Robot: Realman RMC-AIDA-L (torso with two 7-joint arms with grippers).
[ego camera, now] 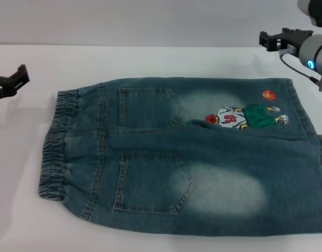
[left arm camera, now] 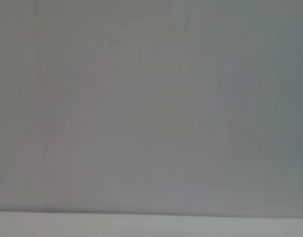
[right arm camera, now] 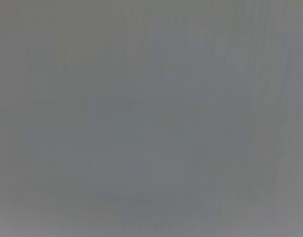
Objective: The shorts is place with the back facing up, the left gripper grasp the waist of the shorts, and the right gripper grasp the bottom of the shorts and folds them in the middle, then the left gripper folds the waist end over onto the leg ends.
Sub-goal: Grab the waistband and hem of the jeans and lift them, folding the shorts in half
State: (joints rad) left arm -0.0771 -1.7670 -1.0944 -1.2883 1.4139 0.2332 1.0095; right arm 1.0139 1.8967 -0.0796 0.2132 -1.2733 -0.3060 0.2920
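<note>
We start at the left gripper [ego camera: 19,73]: only its black tip shows at the left edge of the head view, held over the bare white bench [ego camera: 150,58] just beyond the waistband, touching no cloth; we cannot tell whether its jaws are apart or together. The right gripper [ego camera: 271,39] sits at the far right, black, on a silver-white arm carrying a small round blue light [ego camera: 310,64], over the bench past the far corner of the garment and clear of it; its jaws hold nothing, and we cannot tell how they stand either. The two wrist views give only a flat grey field, with a pale strip along one edge of the left one; nothing can be made out there. The shorts [ego camera: 203,173] lie flat and spread on the bench, back side up, with two patch pockets [ego camera: 150,107] showing and pale faded patches beside each. The gathered elastic waistband [ego camera: 58,144] lies toward the robot's left. The legs run to the right; the hem of the far leg [ego camera: 302,110] lies near the cartoon basketball-player print [ego camera: 245,116], with a small orange ball [ego camera: 269,95] printed just beyond it. The near leg runs out of view at the right edge, so its hem is not seen in full.
</note>
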